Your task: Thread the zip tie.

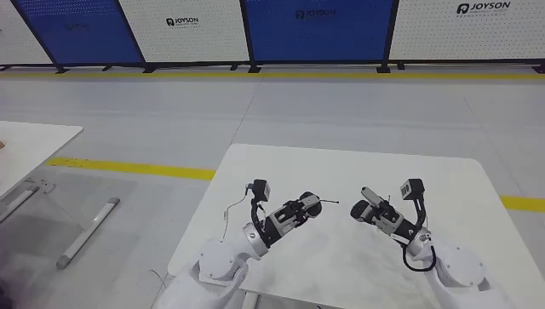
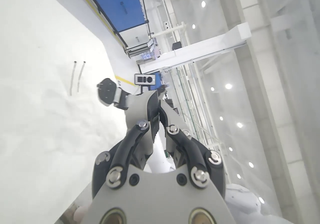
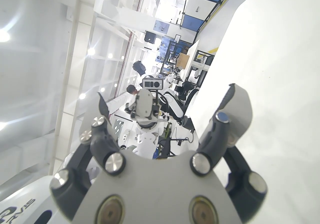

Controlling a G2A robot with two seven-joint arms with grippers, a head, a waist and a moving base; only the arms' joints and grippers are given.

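sideways, zip tie point(image 1: 329, 201) toward right pincer point(image 1: 358, 205)

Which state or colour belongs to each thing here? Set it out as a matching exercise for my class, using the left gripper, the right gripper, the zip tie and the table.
Things:
1. left gripper
2. right gripper
3. zip tie
4. table

States and colours:
A. white
B. open
C. thin dark strip sticking out of the closed gripper
D. shut

Pairs: 1-D, 2-B, 3-C, 4-A.
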